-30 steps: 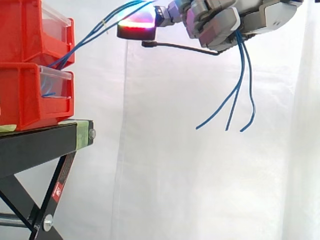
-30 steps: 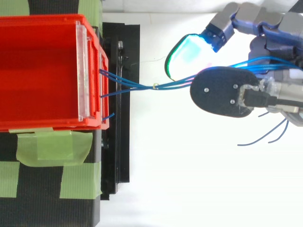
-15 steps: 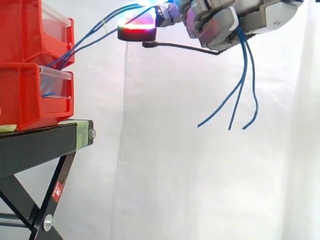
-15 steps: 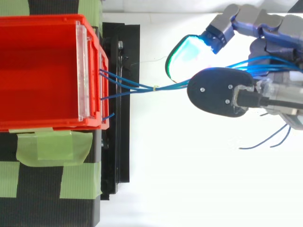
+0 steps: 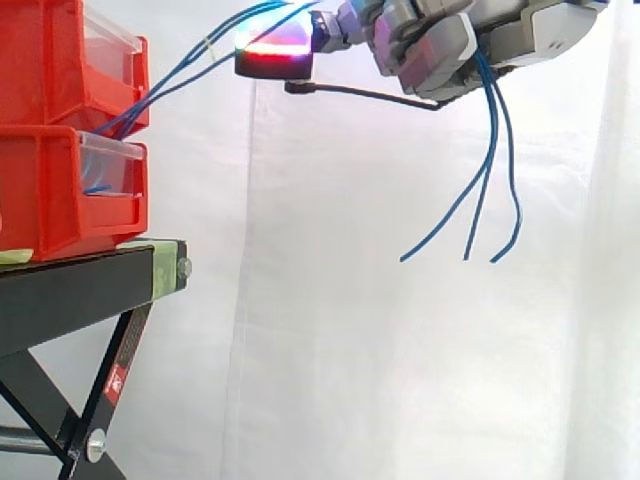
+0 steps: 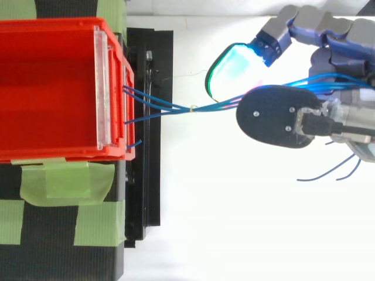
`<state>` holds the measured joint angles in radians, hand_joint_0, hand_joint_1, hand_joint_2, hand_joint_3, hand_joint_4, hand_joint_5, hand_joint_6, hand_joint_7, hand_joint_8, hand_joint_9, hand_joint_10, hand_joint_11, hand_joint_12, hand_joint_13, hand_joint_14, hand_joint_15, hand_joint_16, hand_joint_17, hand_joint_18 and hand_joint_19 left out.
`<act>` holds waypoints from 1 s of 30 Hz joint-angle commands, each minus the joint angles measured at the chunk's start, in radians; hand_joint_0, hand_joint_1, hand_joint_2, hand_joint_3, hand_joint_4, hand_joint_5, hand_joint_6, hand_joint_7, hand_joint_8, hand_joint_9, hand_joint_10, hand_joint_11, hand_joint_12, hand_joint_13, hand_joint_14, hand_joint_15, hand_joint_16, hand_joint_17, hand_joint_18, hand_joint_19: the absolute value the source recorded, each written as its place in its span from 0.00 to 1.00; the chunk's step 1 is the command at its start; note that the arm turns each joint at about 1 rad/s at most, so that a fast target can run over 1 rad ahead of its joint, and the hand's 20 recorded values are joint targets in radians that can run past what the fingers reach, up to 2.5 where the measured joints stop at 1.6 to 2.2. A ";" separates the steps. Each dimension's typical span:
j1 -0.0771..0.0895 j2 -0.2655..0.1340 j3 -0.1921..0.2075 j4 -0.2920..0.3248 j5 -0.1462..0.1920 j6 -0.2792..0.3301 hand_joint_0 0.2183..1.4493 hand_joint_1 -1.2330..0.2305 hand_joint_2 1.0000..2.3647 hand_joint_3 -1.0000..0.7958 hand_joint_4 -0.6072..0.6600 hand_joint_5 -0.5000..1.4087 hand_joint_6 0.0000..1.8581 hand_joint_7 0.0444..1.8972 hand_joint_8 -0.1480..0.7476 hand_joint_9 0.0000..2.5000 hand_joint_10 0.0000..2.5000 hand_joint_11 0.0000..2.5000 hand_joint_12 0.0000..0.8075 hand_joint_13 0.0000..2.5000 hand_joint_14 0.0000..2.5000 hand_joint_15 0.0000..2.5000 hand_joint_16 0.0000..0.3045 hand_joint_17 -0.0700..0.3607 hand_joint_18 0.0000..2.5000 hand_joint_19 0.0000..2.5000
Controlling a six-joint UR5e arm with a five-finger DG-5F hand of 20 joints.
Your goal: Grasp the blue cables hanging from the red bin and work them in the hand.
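Observation:
Blue cables [image 5: 180, 72] run from the front of the lower red bin [image 5: 60, 60] up and to the right into my hand [image 5: 440, 45], stretched taut. In the top view the same blue cables [image 6: 176, 109] leave the red bin [image 6: 53, 88] and pass under the hand [image 6: 328, 64]. My hand is shut on the cables, fingers curled round them. The cables' loose ends [image 5: 480, 200] hang down below the hand. One fingertip [image 5: 272, 55] glows red in the side view and cyan-green [image 6: 228, 67] from above.
A second red bin [image 5: 60, 190] sits on top of the first, which is on a black stand [image 5: 90, 285] with green tape at its edge. A white curtain hangs behind. Open space lies below and to the right of the stand.
The hand has stayed in place and the hanging cable ends have swung a little rightward. The grip on the cables is unchanged.

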<state>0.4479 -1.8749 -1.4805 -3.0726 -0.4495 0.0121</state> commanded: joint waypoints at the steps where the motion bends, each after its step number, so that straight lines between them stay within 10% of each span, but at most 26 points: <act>1: 0.003 0.000 0.000 0.000 0.005 0.000 0.61 0.42 0.01 0.23 0.74 0.42 0.00 0.67 0.70 0.23 1.00 1.00 0.58 0.37 1.00 0.54 0.17 0.43 0.63 0.56; 30: 0.018 0.000 0.000 -0.002 0.031 0.019 0.64 0.40 0.01 0.24 0.75 0.42 0.00 0.67 0.69 0.24 1.00 1.00 0.57 0.38 1.00 0.54 0.16 0.42 0.64 0.57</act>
<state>0.4654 -1.8748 -1.4803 -3.0741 -0.4192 0.0307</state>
